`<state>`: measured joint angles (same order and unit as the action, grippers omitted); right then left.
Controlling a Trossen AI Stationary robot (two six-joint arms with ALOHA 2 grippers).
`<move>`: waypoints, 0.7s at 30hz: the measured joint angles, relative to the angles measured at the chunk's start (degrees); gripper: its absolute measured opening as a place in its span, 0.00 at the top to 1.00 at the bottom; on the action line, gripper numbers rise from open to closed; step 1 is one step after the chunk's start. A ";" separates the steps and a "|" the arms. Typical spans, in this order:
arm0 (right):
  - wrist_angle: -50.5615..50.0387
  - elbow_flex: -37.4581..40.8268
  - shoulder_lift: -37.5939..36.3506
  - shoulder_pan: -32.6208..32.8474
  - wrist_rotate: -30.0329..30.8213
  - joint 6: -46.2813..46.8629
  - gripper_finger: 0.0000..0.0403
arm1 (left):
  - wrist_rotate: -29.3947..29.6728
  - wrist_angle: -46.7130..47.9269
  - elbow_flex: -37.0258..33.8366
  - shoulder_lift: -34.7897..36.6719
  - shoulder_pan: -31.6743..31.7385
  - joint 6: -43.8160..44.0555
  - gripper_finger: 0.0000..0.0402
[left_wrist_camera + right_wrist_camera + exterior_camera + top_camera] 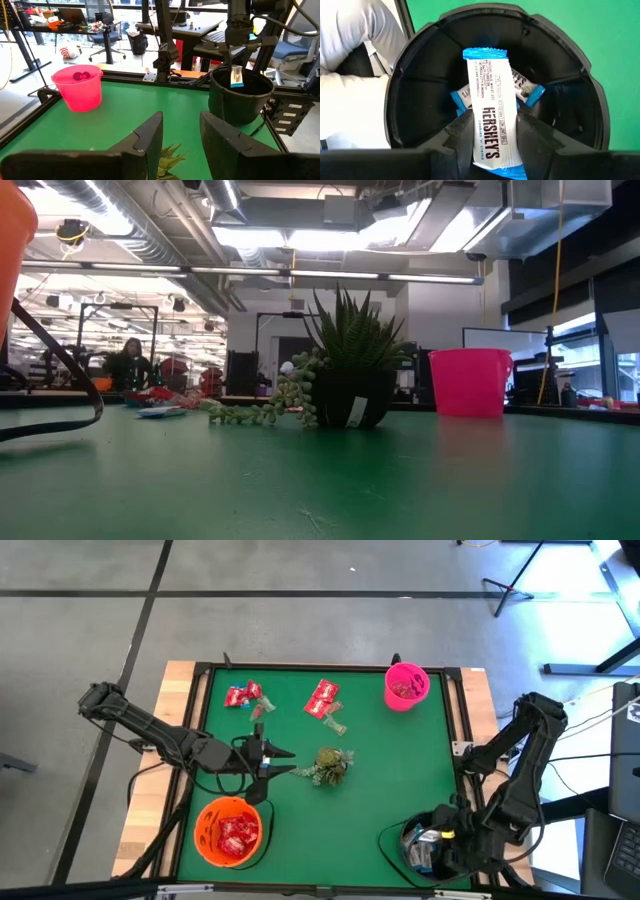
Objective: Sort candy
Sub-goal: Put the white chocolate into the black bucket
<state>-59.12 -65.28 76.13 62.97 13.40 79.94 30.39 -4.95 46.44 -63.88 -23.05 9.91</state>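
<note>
One white-and-blue candy packet (492, 117) between right gripper (492, 137) fingers, directly over black bowl (420, 75); grip uncertain, packet may snag.

Three bowls are standing on the green table (380, 780): one orange bowl (205, 840), one pink bowl (406, 686) and one black bowl (560, 60). Two clusters of red packets (322, 698) are lying loose on the mat; their individual count cannot be told. One potted plant (350, 370) is sitting mid-table. At least three white-and-blue packets (490, 107) are showing in the black bowl.
</note>
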 joint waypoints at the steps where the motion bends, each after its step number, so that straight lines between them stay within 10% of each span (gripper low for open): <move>1: -0.01 0.00 0.01 -0.01 0.11 0.08 0.66 | -0.02 0.02 0.00 0.00 0.00 0.00 0.70; 21: -0.35 0.00 0.01 0.01 0.60 2.54 0.66 | -0.04 1.77 0.00 0.00 0.00 0.39 0.70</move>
<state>-59.47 -65.28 76.14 62.98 14.00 82.48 30.35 -3.18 46.44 -63.88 -23.05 10.30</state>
